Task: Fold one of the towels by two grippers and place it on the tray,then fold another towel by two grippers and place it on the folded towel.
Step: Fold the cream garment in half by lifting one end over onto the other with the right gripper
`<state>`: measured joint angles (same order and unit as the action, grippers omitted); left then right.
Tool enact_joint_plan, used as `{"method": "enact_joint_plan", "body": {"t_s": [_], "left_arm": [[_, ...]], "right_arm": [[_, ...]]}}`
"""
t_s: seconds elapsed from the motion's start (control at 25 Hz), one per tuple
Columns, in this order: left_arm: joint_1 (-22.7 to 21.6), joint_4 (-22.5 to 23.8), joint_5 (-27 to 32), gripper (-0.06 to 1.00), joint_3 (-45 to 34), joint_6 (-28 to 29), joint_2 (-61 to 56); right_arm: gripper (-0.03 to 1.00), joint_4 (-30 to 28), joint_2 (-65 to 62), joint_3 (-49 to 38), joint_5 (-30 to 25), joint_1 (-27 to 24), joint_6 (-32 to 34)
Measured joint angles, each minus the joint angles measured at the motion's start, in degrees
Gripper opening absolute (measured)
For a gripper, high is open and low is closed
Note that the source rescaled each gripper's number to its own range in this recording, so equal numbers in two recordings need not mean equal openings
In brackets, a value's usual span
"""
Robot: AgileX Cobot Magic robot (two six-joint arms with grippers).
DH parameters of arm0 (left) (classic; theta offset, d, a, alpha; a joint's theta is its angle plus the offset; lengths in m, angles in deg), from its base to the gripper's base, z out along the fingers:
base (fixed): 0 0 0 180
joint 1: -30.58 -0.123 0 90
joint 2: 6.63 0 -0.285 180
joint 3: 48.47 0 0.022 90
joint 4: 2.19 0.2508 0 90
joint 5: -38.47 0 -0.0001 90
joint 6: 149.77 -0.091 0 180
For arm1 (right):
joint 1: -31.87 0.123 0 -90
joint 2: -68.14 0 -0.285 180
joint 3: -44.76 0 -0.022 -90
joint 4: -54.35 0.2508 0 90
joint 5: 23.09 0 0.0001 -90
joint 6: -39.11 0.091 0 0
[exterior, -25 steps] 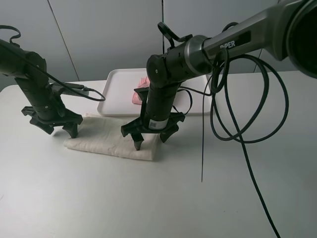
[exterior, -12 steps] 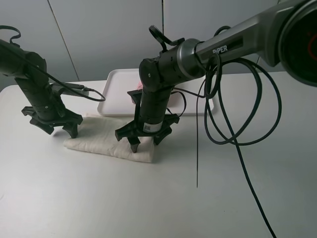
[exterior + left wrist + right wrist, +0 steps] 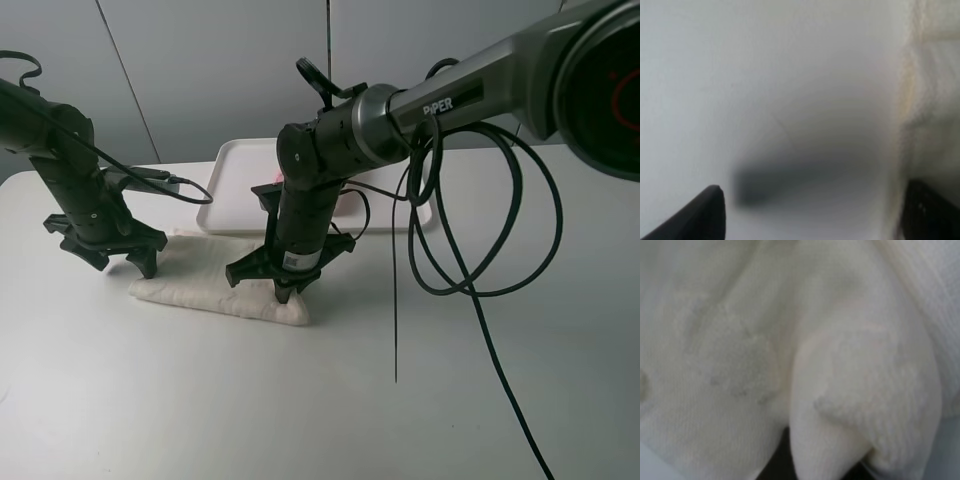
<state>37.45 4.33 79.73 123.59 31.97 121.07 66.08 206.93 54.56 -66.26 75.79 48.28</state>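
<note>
Right wrist alone: bunched fold of cream towel [image 3: 860,390].

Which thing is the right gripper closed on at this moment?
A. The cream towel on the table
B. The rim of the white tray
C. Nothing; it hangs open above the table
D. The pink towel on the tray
A: the right gripper is shut on the right end of the cream towel, and bunched cream cloth fills the right wrist view.
</note>
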Motion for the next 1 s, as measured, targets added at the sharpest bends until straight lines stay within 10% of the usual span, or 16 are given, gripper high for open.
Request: {"method": "enact_joint_plan", "body": {"t_s": [0.64,1.0], "left_arm": [[0.0,0.0,0.0,0.93,0.0,-0.1,0.0],[0.0,0.0,0.0,0.93,0.0,-0.1,0.0]], "right_arm": [[0.05,-1.0,-9.0,-0.3,0.9,0.0,-1.5],[0.05,8.6,-9.0,-0.5,5.3,-0.1,-3.4]]}}
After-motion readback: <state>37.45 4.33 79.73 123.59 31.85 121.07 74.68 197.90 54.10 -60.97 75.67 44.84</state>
